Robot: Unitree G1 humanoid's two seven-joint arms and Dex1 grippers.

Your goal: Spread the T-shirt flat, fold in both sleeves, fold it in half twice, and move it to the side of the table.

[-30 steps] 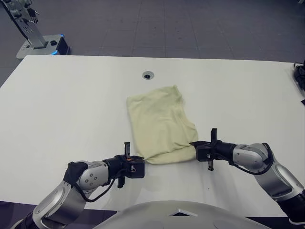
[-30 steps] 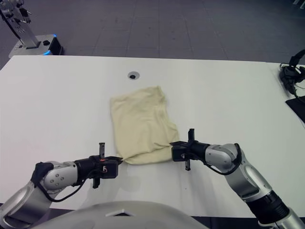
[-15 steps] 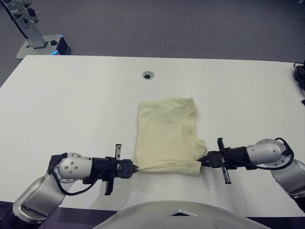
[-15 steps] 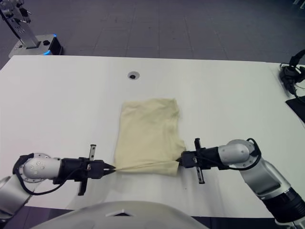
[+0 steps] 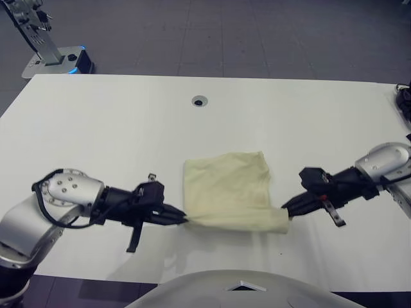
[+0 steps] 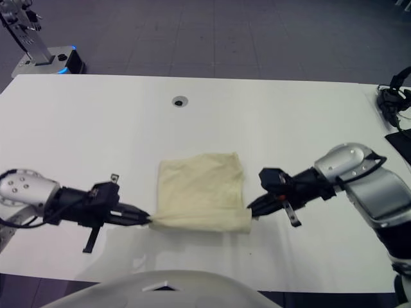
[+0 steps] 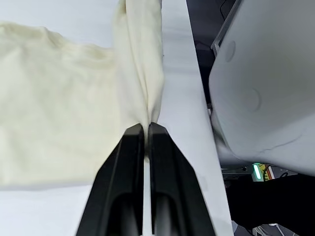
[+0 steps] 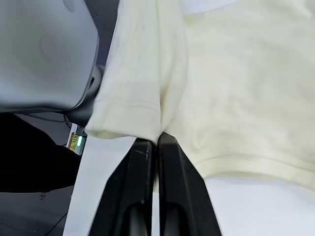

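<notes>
Left end effector and right end effector pinch T-shirt corners.

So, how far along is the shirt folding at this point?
Looks done: the shirt lies as a compact rectangle with no sleeves sticking out, so spreading and sleeve folds seem finished. In hand: the left pincer and right pincer are each shut on a near corner, the near edge stretched between them, likely for a half fold. Left: finishing the folds and moving it aside; it sits mid table.

Lab — white table, robot stand.
</notes>
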